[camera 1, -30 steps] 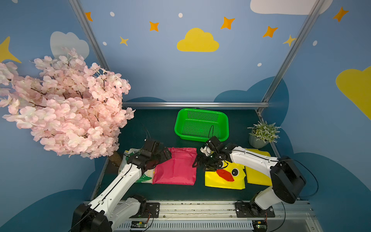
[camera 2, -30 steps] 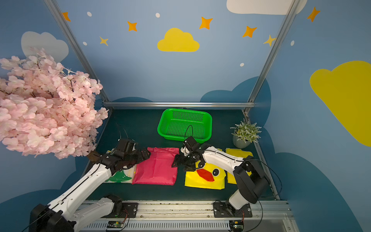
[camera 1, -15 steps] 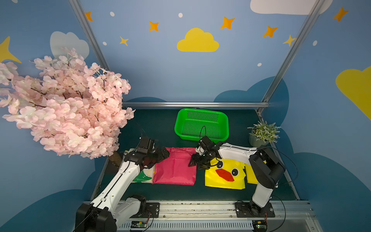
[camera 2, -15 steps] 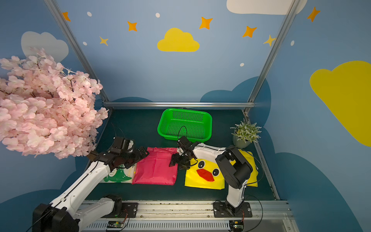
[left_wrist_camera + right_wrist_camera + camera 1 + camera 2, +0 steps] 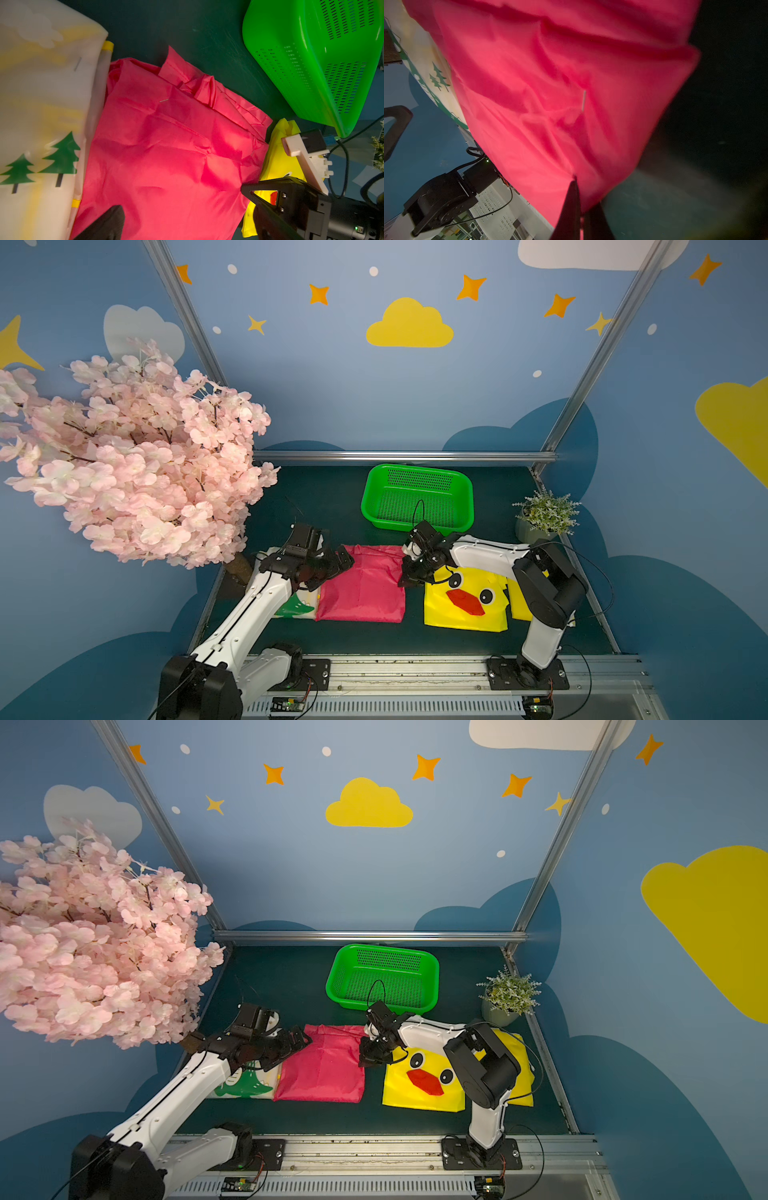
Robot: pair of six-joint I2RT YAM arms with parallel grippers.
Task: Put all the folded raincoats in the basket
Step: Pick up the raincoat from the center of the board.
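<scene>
Blue walls (image 5: 332, 398) painted with yellow clouds and orange stars are seen around a dark green tabletop (image 5: 324, 497), with aluminium rails at the corners. At the far middle of the tabletop the basket (image 5: 419, 467) is set upright, bright green, its mesh bottom and sides shown in both top views. A pink blossom tree (image 5: 137, 456) is placed at the left side, and a small potted plant (image 5: 546, 514) at the right, near the basket's right end.

Four folded raincoats are laid in a row on the near half of the tabletop. A white raincoat (image 5: 41, 104) printed with green trees is found at the left, the pink raincoat (image 5: 361, 589) in the middle and a yellow duck-faced raincoat (image 5: 465, 614) and another yellow one at the right. The pink raincoat is laid flat on the tabletop, in front of the basket and apart from it. Its left edge is touched by the white one, and a strip of tabletop is seen between its near right corner and the duck-faced one.

The right gripper (image 5: 402, 583) is lowered at the right edge of the pink raincoat. Its jaws are brought together, and in the blurred right wrist view the pink edge is seen pinched between the dark fingers (image 5: 571, 207). The left gripper (image 5: 336, 570) is held at the far left part of the pink raincoat with its jaws spread wide and nothing between them. Both fingers are shown in the left wrist view; whether the fabric is touched cannot be told
</scene>
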